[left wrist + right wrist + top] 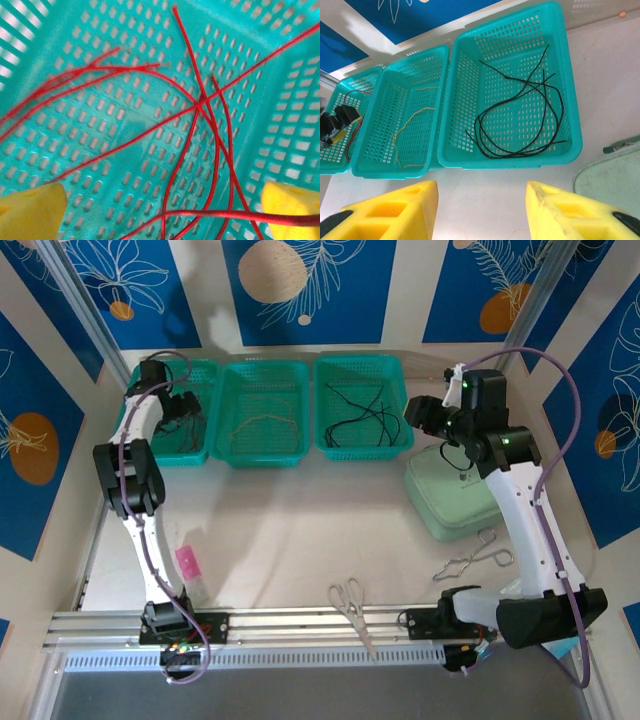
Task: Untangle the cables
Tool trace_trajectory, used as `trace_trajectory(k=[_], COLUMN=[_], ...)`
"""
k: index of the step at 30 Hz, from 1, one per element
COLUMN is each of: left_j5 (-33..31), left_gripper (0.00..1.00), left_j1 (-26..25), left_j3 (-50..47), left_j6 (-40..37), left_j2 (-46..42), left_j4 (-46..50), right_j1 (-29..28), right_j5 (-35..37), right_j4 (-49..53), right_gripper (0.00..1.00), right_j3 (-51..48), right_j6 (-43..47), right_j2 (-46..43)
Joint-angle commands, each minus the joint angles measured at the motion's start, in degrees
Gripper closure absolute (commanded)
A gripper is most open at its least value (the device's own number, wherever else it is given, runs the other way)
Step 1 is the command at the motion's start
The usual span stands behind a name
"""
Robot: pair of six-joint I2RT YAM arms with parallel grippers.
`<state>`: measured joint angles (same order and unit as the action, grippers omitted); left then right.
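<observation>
While the left gripper [162, 195] hangs with fingers apart inside the left basket [285, 100], the red cables [200, 107] lie directly beneath it on the basket floor. One strand runs crosswise from pad to pad and seemingly touches the right one. The right gripper [482, 195], also apart and empty, is well off near the right basket [510, 161].

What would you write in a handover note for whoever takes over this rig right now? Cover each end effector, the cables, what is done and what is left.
Left end effector: open, low over the red cables in the left basket.
Right end effector: open, empty, above the table, facing the right basket.
Yellow-tan cable: middle basket. Black cables: right basket.
Done: colours separated by basket.
To do: red and black strands each cross among themselves; probably need spreading apart.
</observation>
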<state>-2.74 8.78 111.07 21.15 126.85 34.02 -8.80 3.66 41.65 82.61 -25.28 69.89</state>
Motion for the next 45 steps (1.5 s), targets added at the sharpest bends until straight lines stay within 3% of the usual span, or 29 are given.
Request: trace_trajectory(k=[1, 6, 12, 14, 16, 18, 24, 32, 36, 40, 45], left_j5=[-6.72, -12.45, -4.58, -3.00, -1.16, 0.01, 1.83, 1.42, 1.20, -0.97, -0.69], left_gripper=[0.01, 0.01, 0.01, 0.01, 0.01, 0.01, 0.01, 0.01, 0.01, 0.01, 0.01], left_j1=[-0.98, -4.09, -7.83, -9.21, -10.28, -10.62, -10.97, -11.06, -11.06, -11.15, -11.15], left_j3=[-3.61, -14.11, -32.13, -39.97, -47.54, -52.81, -71.48, -90.01, -94.20, -99.61, -99.69], left_j6=[-0.83, -4.39, -6.81, -7.58, -7.85, -7.79, -7.00, -8.14, -10.96, -13.97, -17.45], left_j2=[-9.96, -21.00, -36.71, -42.66, -48.73, -53.49, -65.58, -72.93, -74.48, -73.84, -70.36], left_j4=[-5.67, -15.44, -28.15, -33.43, -37.23, -38.09, -44.18, -58.38, -61.21, -71.54, -74.69], right_j1=[0.72, 1.40, 3.38, 4.33, 5.15, 5.54, 6.51, 3.88, 2.97, 4.05, 5.39], right_j5=[-2.07, -2.43, -2.83, -3.55, -4.13, -3.93, 0.80, 11.24, 12.68, 10.18, 10.63], right_j4=[0.20, -0.43, -2.27, -3.42, -4.67, -6.22, -14.32, -39.68, -49.88, -60.89, -71.53], right_gripper=[0.49, 0.46, 0.41, 0.34, 0.14, 0.02, 0.01, 0.01, 0.01, 0.01, 0.01], right_j3=[-1.53, -2.82, -5.92, -7.58, -9.17, -10.98, -19.49, -41.00, -48.65, -54.39, -58.56], right_j6=[-0.25, -0.48, -0.55, -0.76, -0.75, -0.53, -0.28, 6.09, 9.93, 11.62, 13.58], right_j2=[-1.74, -2.05, -2.34, -2.43, -2.61, -2.99, -5.64, -8.77, -8.02, -5.53, -0.73])
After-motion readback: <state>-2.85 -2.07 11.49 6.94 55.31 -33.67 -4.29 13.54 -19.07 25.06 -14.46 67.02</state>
